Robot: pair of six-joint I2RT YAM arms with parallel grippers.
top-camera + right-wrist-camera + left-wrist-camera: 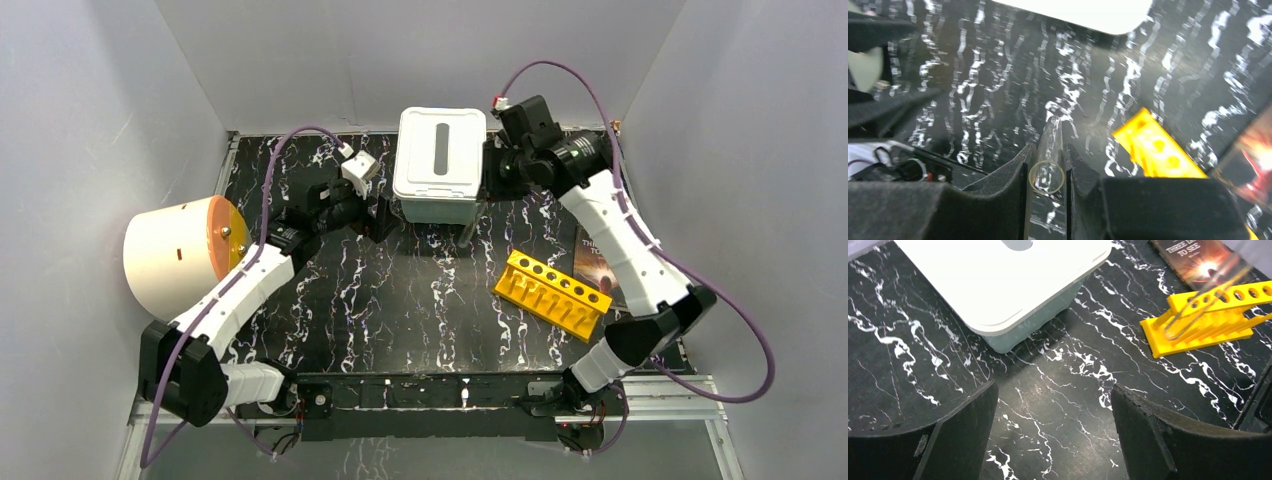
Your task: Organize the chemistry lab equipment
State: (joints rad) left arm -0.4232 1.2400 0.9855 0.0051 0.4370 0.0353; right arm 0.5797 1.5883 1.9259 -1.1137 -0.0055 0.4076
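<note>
right hand (1048,156) pinches glass tube (1053,134) | book (592,262) partly hidden

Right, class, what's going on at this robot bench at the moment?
Two robot arms work over a black marbled table. The right hand is shut on a clear glass tube, holding it beside the white lidded box. The left hand is open and empty, well above the table at the box's other side. The yellow rack stands nearby, its holes looking empty.
</note>
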